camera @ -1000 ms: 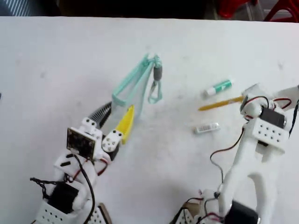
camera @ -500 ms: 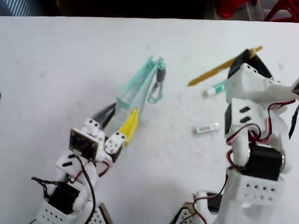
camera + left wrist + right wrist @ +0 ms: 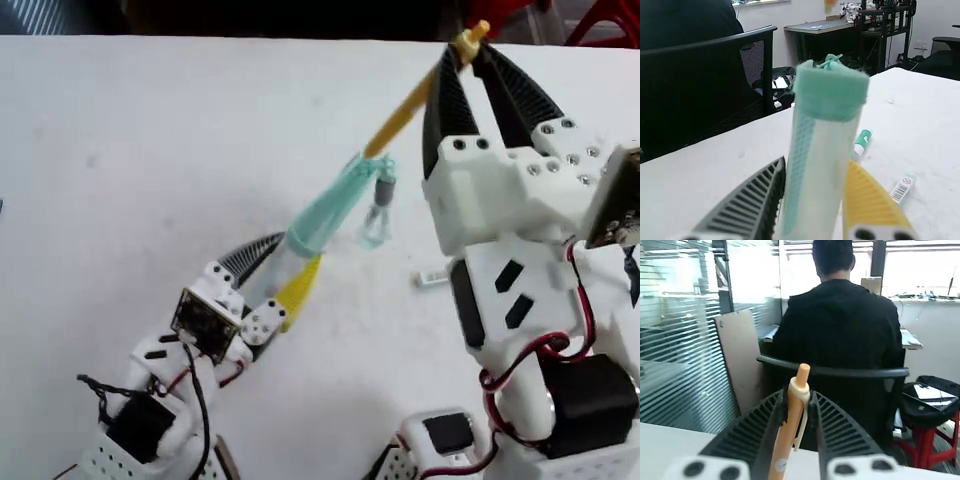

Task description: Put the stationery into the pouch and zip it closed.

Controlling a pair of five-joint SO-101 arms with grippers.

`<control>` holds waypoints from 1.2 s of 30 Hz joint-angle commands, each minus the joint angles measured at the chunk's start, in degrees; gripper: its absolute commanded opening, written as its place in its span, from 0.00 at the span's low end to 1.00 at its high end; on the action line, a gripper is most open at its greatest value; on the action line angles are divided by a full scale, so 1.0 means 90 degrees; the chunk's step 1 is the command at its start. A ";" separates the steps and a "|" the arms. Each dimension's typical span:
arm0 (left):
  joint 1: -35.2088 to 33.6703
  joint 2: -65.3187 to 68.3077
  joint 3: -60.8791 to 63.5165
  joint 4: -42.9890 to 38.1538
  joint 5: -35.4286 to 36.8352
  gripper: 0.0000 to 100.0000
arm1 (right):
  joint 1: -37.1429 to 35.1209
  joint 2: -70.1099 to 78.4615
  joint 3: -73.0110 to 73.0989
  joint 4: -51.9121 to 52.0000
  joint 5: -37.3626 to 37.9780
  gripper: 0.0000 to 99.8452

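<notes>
The pouch (image 3: 330, 215) is clamped, tilted up, by the left gripper (image 3: 298, 252). A yellow pen (image 3: 410, 100) is pinched in the right gripper's (image 3: 467, 45) fingers (image 3: 445, 95), its tip at the pouch's mouth (judged not yet inside). A glue stick (image 3: 861, 141) and a small labelled bar (image 3: 902, 186) lie beside the pouch, unpacked; zipping is left.

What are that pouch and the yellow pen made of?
Pouch: likely soft see-through plastic with a mint fabric-like edge; a fine mesh pattern shows on its side. Pen: probably smooth hard plastic, evenly yellow-orange with a pale clip.

eraser (image 3: 428, 279) partly hid behind R arm (image 3: 520, 290) | pouch (image 3: 825, 150) base cut off
</notes>
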 commanded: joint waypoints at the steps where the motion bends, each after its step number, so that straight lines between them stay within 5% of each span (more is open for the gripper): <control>1: 0.0083 0.0005 -0.0078 0.0039 -0.0049 0.18 | -0.0679 0.0552 -0.0938 0.0015 0.0088 0.02; 6: 0.0073 0.0005 -0.0078 0.0029 -0.0049 0.18 | -0.1197 0.1275 -0.1690 0.0376 0.0127 0.02; 26: 0.0034 0.0005 -0.0078 0.0010 -0.0049 0.18 | -0.0659 0.0659 -0.1631 0.1773 0.0127 0.02; 36: 0.0034 0.0005 -0.0078 0.0010 -0.0049 0.18 | -0.0786 0.0767 -0.0567 0.1158 0.0078 0.02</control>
